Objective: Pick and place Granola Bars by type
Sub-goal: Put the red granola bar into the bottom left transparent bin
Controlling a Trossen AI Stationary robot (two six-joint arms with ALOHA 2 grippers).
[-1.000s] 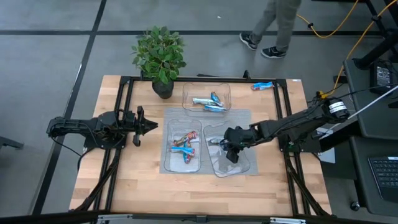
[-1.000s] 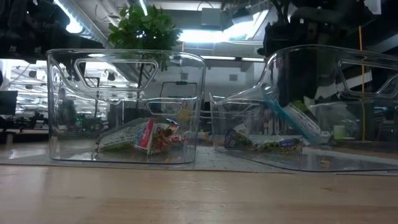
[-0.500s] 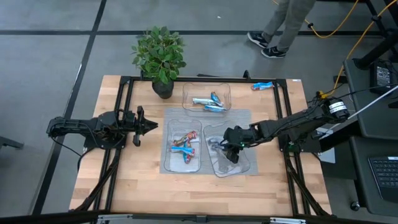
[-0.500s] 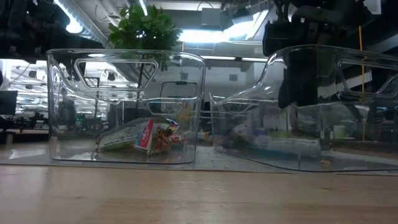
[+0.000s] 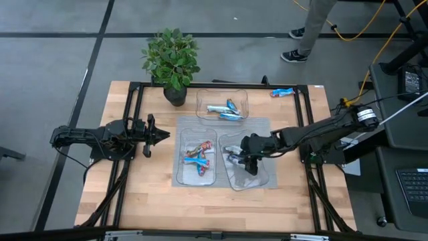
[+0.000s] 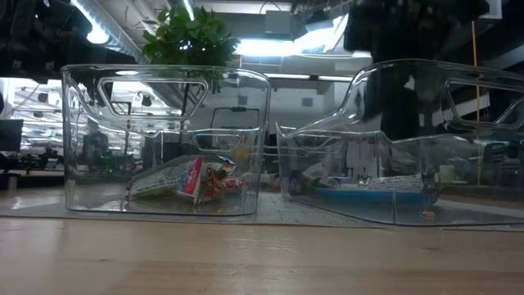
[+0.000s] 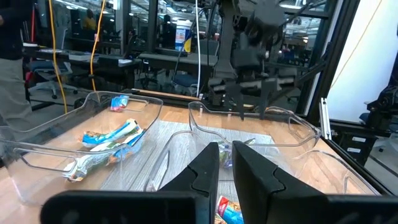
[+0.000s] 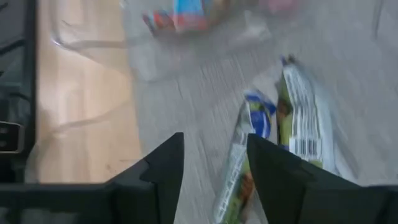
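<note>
Hovering our right gripper point(image 5: 246, 159), fingers apart and empty, over the granola bars point(image 8: 283, 134) in the near right tray point(image 5: 264, 182), we risk nudging its wall on retreat (left gripper point(image 5: 162, 134) waits narrow at the table's left).

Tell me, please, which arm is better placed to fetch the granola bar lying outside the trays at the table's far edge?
The right. Its gripper hovers open over the right tray, on the stray bar's side; the left gripper waits beyond the trays.
</note>
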